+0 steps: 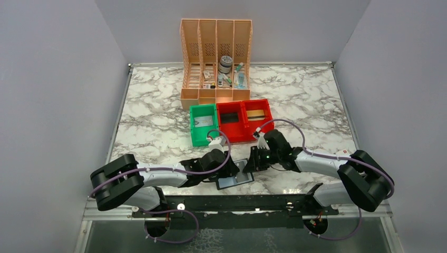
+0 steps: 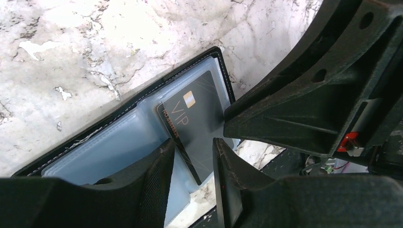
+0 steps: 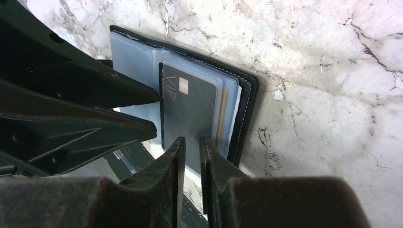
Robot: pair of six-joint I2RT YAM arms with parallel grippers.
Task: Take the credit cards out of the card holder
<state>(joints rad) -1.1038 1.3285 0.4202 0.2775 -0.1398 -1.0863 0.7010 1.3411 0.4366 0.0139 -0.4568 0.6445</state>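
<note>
The black card holder (image 1: pixel 234 178) lies open near the table's front edge, its pale blue sleeves (image 2: pixel 109 147) facing up. A dark grey credit card (image 2: pixel 199 114) marked VIP sticks partway out of one sleeve. My left gripper (image 2: pixel 192 142) is open, its fingers straddling that card's near corner without closing on it. My right gripper (image 3: pixel 192 140) has its jaws a narrow slit apart at the near edge of the sleeve that holds the grey card (image 3: pixel 190 104), pinning the card holder (image 3: pixel 247 109). A tan card edge (image 3: pixel 218 128) shows under the grey one. In the top view the two grippers meet over the holder, left (image 1: pixel 230 168) and right (image 1: pixel 249 163).
A green bin (image 1: pixel 203 124) and a red two-part bin (image 1: pixel 245 120) stand just behind the grippers, with flat items inside. A peach file organizer (image 1: pixel 216 58) holding small items stands at the back. A black rail (image 1: pixel 237 203) runs along the table's near edge.
</note>
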